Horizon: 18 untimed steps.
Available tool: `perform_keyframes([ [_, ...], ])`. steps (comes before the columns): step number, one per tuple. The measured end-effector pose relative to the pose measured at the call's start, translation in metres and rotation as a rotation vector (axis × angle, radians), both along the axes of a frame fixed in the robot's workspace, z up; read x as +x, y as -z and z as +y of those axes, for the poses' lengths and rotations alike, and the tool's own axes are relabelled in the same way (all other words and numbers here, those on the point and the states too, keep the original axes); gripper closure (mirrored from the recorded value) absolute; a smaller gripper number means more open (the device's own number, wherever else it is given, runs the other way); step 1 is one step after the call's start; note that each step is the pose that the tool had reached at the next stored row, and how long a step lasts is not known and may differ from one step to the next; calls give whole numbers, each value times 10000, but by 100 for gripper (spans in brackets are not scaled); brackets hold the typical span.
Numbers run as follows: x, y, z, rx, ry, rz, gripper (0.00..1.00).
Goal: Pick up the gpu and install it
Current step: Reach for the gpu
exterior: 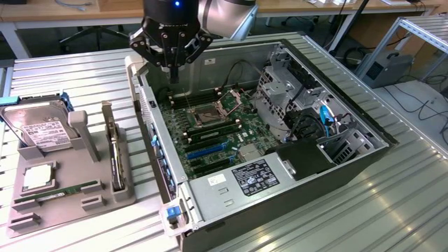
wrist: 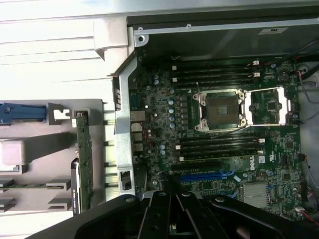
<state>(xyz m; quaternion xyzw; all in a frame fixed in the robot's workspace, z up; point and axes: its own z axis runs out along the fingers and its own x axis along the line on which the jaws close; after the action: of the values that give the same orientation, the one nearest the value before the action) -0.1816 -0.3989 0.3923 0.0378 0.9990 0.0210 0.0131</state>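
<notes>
1. The gpu (exterior: 115,157) stands on its edge in the gray holder (exterior: 63,205). It is well away from the pincer, on the far side of the case wall.
2. The pincer (exterior: 173,79) is shut tight and holds nothing (its tips press together).
3. Below the pincer is the open computer case (exterior: 224,60) with its green board (exterior: 231,123).
4. The gpu is not picked up yet, and the blue slot (exterior: 203,151) has no card in it, so I think all the work is still left.

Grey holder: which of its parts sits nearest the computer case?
The gpu, the green card on edge right beside the computer case; the hard drive and RAM stick sit farther toward the exterior view's left.
</notes>
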Motion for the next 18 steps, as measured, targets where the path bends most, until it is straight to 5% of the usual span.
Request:
perform_keyframes([
  [18, -41, 1, 0, 0, 0, 0, 89],
])
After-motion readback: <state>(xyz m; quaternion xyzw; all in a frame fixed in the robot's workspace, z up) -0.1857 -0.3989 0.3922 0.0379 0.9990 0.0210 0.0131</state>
